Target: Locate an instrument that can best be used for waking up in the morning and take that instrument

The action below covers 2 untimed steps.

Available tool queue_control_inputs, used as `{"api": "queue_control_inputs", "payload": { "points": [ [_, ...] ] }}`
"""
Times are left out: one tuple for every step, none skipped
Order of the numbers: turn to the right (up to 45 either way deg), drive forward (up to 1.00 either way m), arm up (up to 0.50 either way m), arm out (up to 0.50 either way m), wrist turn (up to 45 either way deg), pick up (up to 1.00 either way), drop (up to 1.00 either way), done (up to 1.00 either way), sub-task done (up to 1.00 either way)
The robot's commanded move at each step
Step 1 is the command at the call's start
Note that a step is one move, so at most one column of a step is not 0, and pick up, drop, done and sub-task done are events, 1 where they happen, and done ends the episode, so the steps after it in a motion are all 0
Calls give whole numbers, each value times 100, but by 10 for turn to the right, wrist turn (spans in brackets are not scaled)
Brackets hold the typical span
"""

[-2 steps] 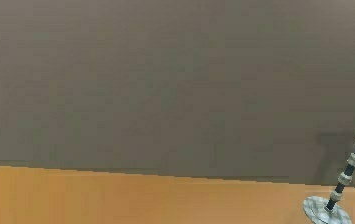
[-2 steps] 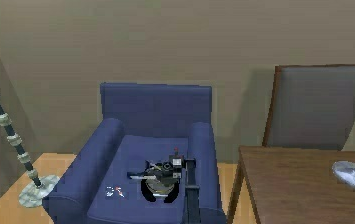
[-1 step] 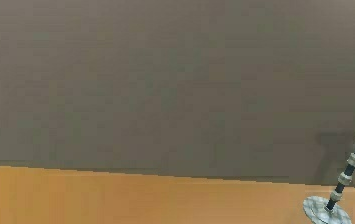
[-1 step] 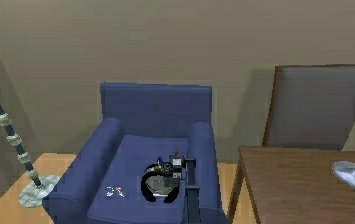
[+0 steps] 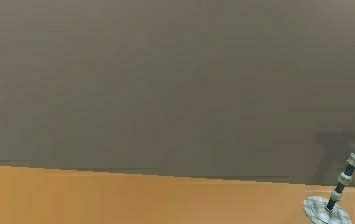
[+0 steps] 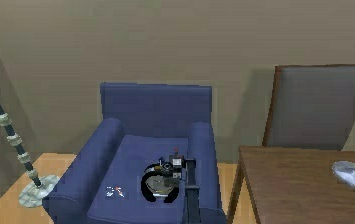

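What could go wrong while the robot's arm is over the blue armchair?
The gripper's curved dark fingers are over the seat of the blue armchair, so they might bump it. The small bits beside the fingers could get knocked off the seat. The striped floor lamp stands close to the armchair, so the robot's base might hit it when turning.

No legible txt, labels or nos. anywhere.

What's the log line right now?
gripper: at armchair seat | nearby: small bits on the seat | holding: cannot tell | ahead: wall, lamp
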Motion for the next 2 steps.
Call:
{"api": "queue_control_inputs", "payload": {
  "points": [
    [0, 0, -30, 0, 0, 0, 0, 0, 0],
    [0, 0, 0, 0, 0, 100, 0, 0, 0]
  ]
}}
